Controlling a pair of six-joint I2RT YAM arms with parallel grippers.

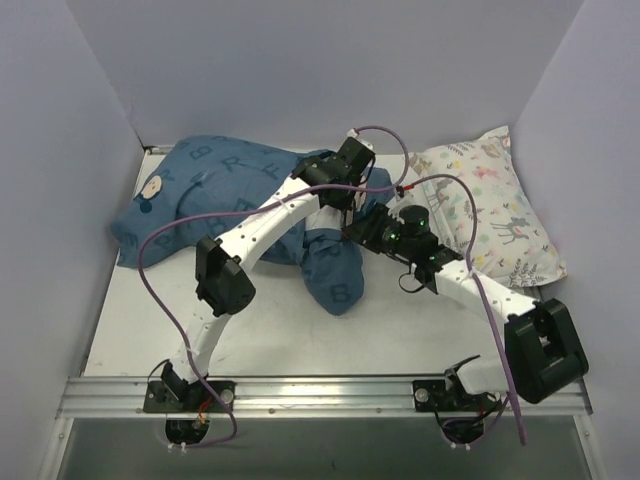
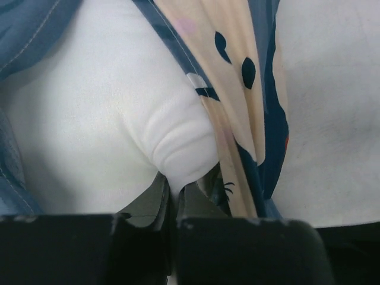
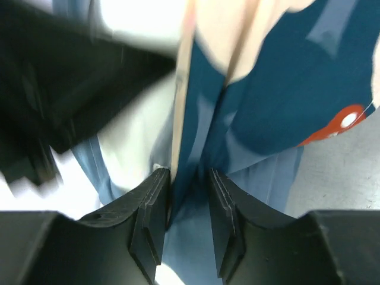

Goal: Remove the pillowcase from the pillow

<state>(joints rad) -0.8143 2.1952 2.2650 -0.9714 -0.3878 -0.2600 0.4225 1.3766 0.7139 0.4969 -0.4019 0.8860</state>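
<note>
The dark-blue lettered pillowcase (image 1: 230,185) lies bunched across the back left, its open end hanging toward the middle. It hides most of the pillow in the top view. Both grippers meet at that open end. In the left wrist view my left gripper (image 2: 177,190) is shut on a pinched fold of the white pillow (image 2: 101,119), with the pillowcase's blue and cream edge (image 2: 267,119) just to its right. My right gripper (image 3: 189,184) stands open, its jaws apart with a loose fold of pillowcase (image 3: 285,77) between them; white pillow (image 3: 136,136) shows to the left. From above, left gripper (image 1: 344,208) and right gripper (image 1: 354,232) nearly touch.
A smaller white pillow with pastel deer and flower print (image 1: 495,205) lies at the back right against the wall. Pale walls close in the table (image 1: 130,320) on three sides. A metal rail (image 1: 320,392) with the arm bases runs along the near edge.
</note>
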